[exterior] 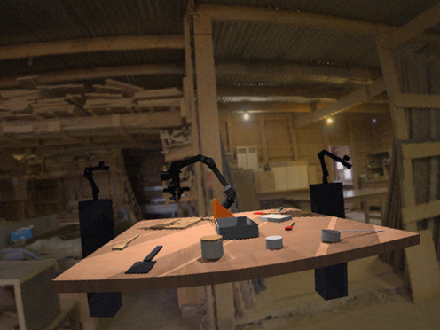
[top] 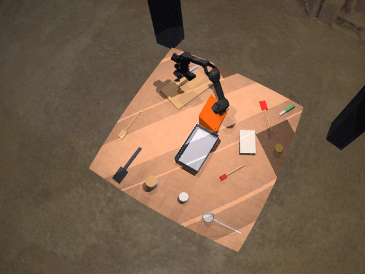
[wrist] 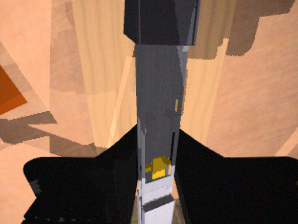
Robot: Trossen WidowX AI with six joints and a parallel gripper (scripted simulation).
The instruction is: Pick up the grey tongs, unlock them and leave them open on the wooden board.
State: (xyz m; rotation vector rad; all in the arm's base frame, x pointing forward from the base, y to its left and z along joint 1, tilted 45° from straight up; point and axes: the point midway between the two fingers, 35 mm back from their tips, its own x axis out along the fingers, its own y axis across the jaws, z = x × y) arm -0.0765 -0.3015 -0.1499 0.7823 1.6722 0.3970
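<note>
My gripper [top: 184, 76] [exterior: 175, 196] [wrist: 154, 126] is shut on the grey tongs [wrist: 161, 85] and holds them above the wooden board [top: 179, 101] [exterior: 182, 223] [wrist: 98, 35]. In the wrist view the tongs run from a dark block at the top, between the black fingers, to a pale silver part at the bottom. A small yellow piece shows inside them near the fingers. Their arms look close together. In the top view only parts of them show beside the gripper. The roasting tin [top: 197, 151] [exterior: 237, 231] holds nothing that I can see.
The orange wedge [top: 206, 116] [exterior: 221, 211] stands between the board and the tin, by the arm's base. A wooden spatula [top: 123, 134] [exterior: 120, 247] and a black spatula [top: 120, 175] [exterior: 140, 267] lie farther along that side. A cream block [top: 247, 142] lies beyond the tin.
</note>
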